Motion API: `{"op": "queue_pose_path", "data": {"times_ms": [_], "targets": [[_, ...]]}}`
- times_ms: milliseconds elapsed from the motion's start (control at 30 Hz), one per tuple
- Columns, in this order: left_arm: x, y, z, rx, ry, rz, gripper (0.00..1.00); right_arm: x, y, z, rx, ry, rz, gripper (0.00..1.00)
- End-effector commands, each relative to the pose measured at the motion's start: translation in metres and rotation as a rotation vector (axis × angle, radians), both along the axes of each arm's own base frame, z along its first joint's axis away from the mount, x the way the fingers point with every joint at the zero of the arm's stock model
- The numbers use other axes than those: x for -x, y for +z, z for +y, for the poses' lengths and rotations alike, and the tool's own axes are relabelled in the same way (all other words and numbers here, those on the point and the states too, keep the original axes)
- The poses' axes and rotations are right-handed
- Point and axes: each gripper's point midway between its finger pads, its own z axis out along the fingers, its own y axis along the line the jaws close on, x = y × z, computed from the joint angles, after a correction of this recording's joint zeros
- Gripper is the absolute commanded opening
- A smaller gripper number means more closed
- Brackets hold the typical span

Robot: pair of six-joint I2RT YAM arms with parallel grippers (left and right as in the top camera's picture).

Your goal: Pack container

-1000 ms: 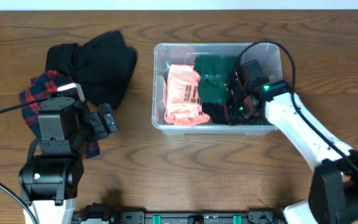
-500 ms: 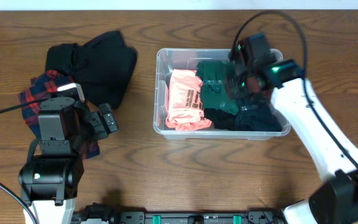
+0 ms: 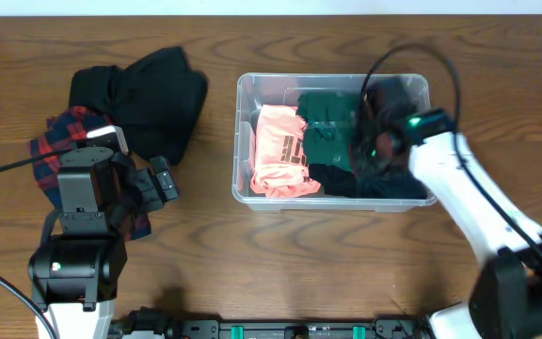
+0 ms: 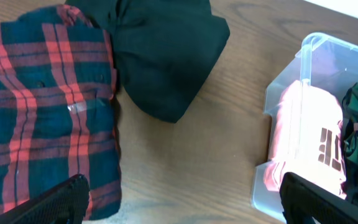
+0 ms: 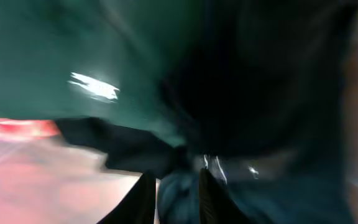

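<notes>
The clear container [image 3: 242, 141] stands at the table's middle right and holds a pink garment [image 3: 278, 151], a green garment [image 3: 326, 127] and a dark blue garment [image 3: 389, 181]. My right gripper [image 3: 376, 143] is down inside the container's right half; its view is blurred, with the fingers [image 5: 176, 193] close together and dark blue cloth between them. My left gripper [image 3: 163, 179] is open and empty [image 4: 179, 208] above bare table, between a plaid shirt [image 4: 48, 118] and the container [image 4: 303, 56].
A black garment [image 3: 149, 99] lies at the back left, overlapping the red-and-blue plaid shirt [image 3: 56, 141]. It also shows in the left wrist view [image 4: 160, 56]. Bare wood lies between the clothes pile and the container.
My right gripper lifted from the container's front right to its back edge, then dropped back into the right half. The container shifted slightly. The left arm has not moved.
</notes>
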Motion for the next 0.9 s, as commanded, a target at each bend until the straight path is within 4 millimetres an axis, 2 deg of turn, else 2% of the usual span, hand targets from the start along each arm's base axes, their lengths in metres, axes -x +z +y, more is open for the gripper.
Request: {"op": "queue_pose_path", "data": {"times_ms": [0,100,167,233,300,400,433,467,533,567,633,700,767,867], "targets": [[-0.002,0.007,0.000,-0.003,-0.002,-0.018,0.98,0.018,-0.045,-0.011,0.037,-0.031,0.077,0.22],[-0.002,0.007,0.000,-0.003,-0.002,-0.017,0.98,0.010,-0.060,-0.018,0.058,-0.030,0.064,0.22],[-0.002,0.007,0.000,-0.003,-0.003,-0.017,0.98,-0.002,-0.053,-0.016,0.051,-0.007,0.026,0.22],[-0.002,0.007,0.000,-0.003,-0.003,-0.018,0.98,-0.020,-0.035,-0.011,0.041,0.029,-0.032,0.26],[-0.002,0.007,0.000,-0.003,-0.002,-0.018,0.98,-0.037,-0.009,-0.004,0.027,0.047,-0.087,0.33],[-0.001,0.008,0.001,-0.015,-0.002,-0.022,0.98,-0.061,0.051,0.014,-0.037,0.090,-0.183,0.50],[-0.001,0.009,0.001,-0.017,-0.005,-0.023,0.98,-0.065,0.070,0.019,-0.063,0.095,-0.208,0.61],[-0.001,0.009,0.001,-0.017,-0.004,-0.023,0.98,-0.070,0.092,0.022,-0.085,0.099,-0.242,0.75],[-0.001,0.009,0.005,-0.023,0.009,-0.021,0.98,-0.075,0.127,0.022,-0.101,0.094,-0.303,0.91],[-0.001,0.009,0.010,-0.032,0.035,-0.019,0.98,-0.076,0.144,0.020,-0.108,0.090,-0.337,0.99],[0.001,0.012,0.027,-0.042,0.109,-0.002,0.98,-0.077,0.168,0.012,-0.112,0.077,-0.391,0.99],[0.002,0.016,0.046,-0.038,0.184,0.028,0.98,-0.076,0.180,0.000,-0.112,0.050,-0.417,0.99],[0.004,0.017,0.073,-0.033,0.284,0.074,0.98,-0.072,0.181,-0.015,-0.106,0.013,-0.404,0.99],[0.002,0.011,0.113,0.035,0.420,0.144,0.98,-0.064,0.169,-0.031,-0.086,-0.021,-0.339,0.99]]}}
